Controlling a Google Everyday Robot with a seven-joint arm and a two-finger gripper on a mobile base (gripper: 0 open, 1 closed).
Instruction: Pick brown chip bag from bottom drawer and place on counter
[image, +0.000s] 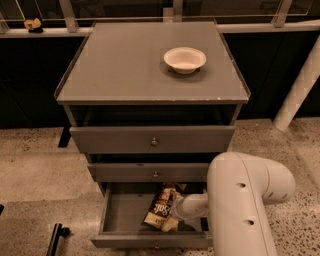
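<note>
The task was at its early stage. The bottom drawer (122, 216) stood pulled open at the lower centre of the frame, and the brown chip bag (161, 209) lay inside it, right of centre, tilted with its upper end toward the back. The gripper (176, 210) was down in the drawer at the bag's right edge, at the end of the white arm (242, 197) that filled the lower right of the frame. It could not be told whether the gripper had closed on the bag or only rested against it. Lifting the bag out and setting it on the counter (125, 65) were not yet done.

For the lift, the middle drawer (150, 173) sat just above the bag's back end and partly overhung it, so the bag would probably have to come forward before rising. The top drawer (150, 140) also stuck out a little. On the counter, a white bowl (184, 59) stood in the upper right part. The left and near areas were bare, bounded by the thin raised rim.
</note>
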